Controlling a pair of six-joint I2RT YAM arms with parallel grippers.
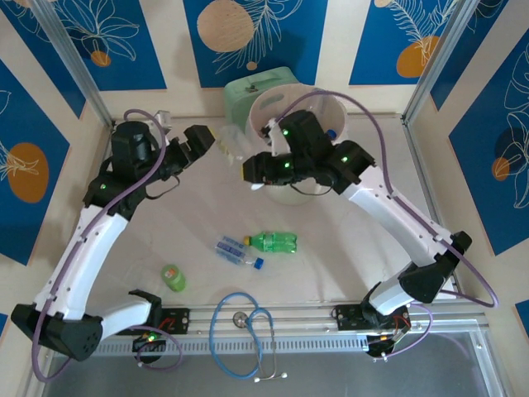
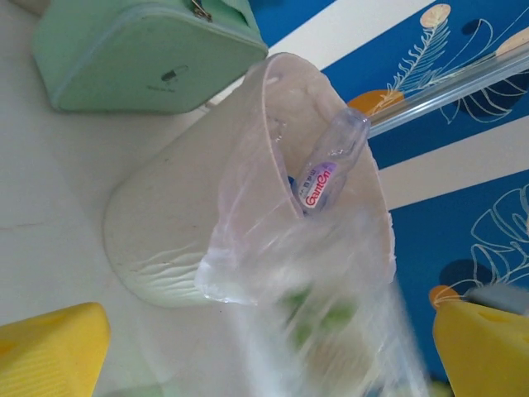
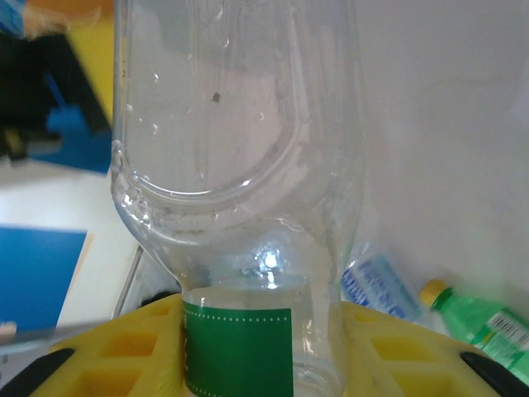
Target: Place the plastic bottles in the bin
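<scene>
- The right gripper (image 3: 248, 351) is clamped on a clear bottle with a green label (image 3: 240, 165). Its long axis runs straight out from between the yellow fingers (image 3: 124, 351); I cannot tell which end has the cap.
- The left gripper (image 1: 202, 142) stands wide open. A blurred clear bottle (image 2: 314, 331) with green patches is in front of it, just beside the bin (image 2: 165, 240).
- A red-labelled bottle (image 2: 326, 169) leans tilted inside the bin, its upper end above the rim.
- On the table (image 1: 190, 207) a green bottle (image 1: 274, 241) lies left to right beside a slanted blue-labelled bottle (image 1: 235, 251). A small green bottle (image 1: 173, 277) lies apart.
</scene>
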